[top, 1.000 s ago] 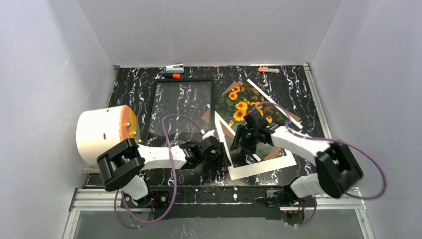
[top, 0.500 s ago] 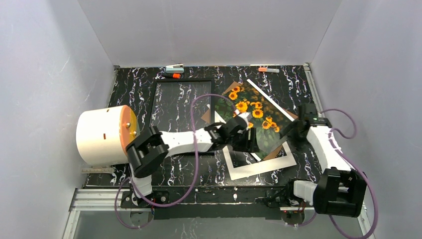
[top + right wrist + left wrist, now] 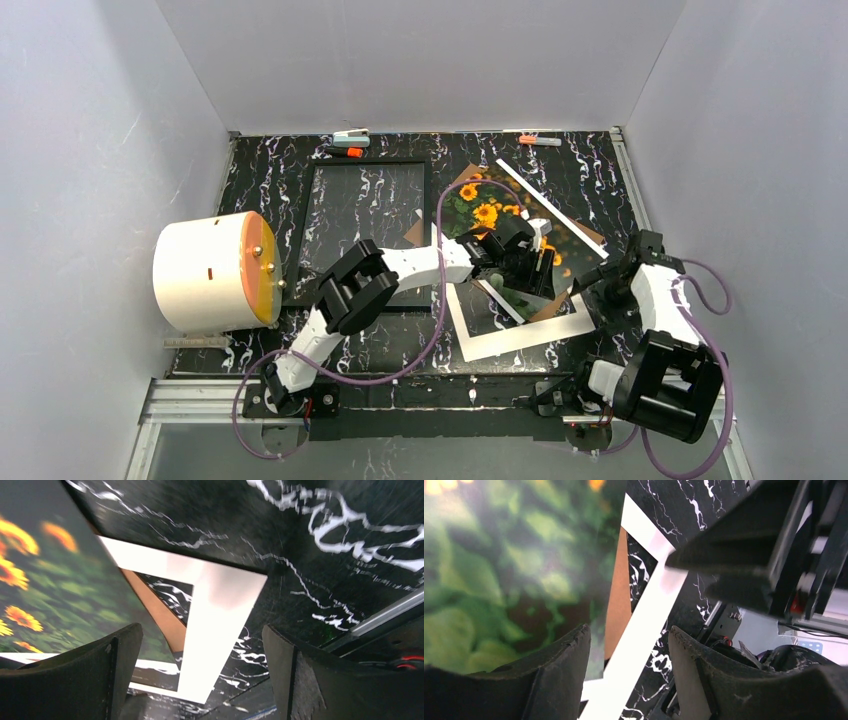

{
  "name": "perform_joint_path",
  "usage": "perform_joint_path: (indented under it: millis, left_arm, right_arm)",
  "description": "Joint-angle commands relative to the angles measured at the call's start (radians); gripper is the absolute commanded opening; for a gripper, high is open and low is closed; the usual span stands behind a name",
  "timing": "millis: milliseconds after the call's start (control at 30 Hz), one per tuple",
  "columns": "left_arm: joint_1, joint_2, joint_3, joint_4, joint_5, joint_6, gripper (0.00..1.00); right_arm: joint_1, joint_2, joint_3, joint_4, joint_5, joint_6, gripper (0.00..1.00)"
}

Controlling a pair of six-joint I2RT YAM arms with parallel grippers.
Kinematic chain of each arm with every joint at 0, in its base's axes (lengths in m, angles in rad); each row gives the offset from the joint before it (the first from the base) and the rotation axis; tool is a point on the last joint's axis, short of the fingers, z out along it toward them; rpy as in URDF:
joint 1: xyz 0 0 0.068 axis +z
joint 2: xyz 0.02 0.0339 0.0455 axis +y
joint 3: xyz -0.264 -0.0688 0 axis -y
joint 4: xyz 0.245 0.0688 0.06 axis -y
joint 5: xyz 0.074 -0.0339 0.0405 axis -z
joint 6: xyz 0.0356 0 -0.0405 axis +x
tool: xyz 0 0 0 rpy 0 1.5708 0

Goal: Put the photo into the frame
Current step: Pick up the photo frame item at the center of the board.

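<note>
The sunflower photo (image 3: 487, 213) lies tilted on a brown backing board (image 3: 592, 237) right of the black frame (image 3: 306, 228), which lies flat with its clear pane showing the table. My left gripper (image 3: 535, 268) hovers open over the photo's near right part and hides it. In the left wrist view the left gripper (image 3: 629, 645) has only a white mat strip (image 3: 644, 610) and the board (image 3: 616, 595) between its fingers, with the photo (image 3: 499, 565) to the left. My right gripper (image 3: 597, 280) stands wide open and empty just right of the photo; in its wrist view (image 3: 200, 640) it sits over the mat's corner (image 3: 210, 620).
A white mat (image 3: 520, 338) with a cut-out window lies between board and photo, reaching toward the near edge. A large white cylinder with an orange end (image 3: 210, 272) stands at the left. Small markers (image 3: 350, 152) and clips (image 3: 540, 141) lie along the back edge.
My left arm has stretched right, from beside the photo to over it. My right gripper has let go, opened wide and pulled back to the right of the photo.
</note>
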Motion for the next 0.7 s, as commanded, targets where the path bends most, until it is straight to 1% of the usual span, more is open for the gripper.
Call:
perform_joint_path:
  millis: [0,133,233,267,300,433,567,667]
  left_arm:
    - [0.03,0.029,0.079,-0.035,0.105,0.051,0.57]
    - [0.035,0.051,0.083,-0.02,0.159,0.068,0.57]
    - [0.035,0.069,0.078,-0.018,0.189,0.079,0.57]
    - [0.035,0.072,0.071,-0.018,0.189,0.082,0.56]
    - [0.035,0.077,0.056,-0.021,0.185,0.088,0.55]
    - [0.037,0.092,0.048,-0.047,0.183,0.109,0.53]
    - [0.039,0.098,0.04,-0.059,0.187,0.114,0.53]
    - [0.04,0.098,0.03,-0.066,0.188,0.118,0.53]
  right_arm:
    - [-0.013,-0.036,-0.076,-0.004,-0.107,0.073,0.99]
    - [-0.013,-0.034,-0.113,0.018,-0.112,0.099,0.99]
    - [-0.013,-0.029,-0.151,0.07,-0.127,0.111,0.99]
    - [-0.013,-0.03,-0.167,0.098,-0.139,0.111,0.99]
    - [-0.013,-0.039,-0.204,0.162,-0.153,0.115,0.98]
    - [-0.013,-0.09,-0.255,0.287,-0.172,0.115,0.96]
    - [-0.013,-0.119,-0.318,0.391,-0.201,0.114,0.96]
    - [-0.013,-0.14,-0.358,0.469,-0.252,0.108,0.95]
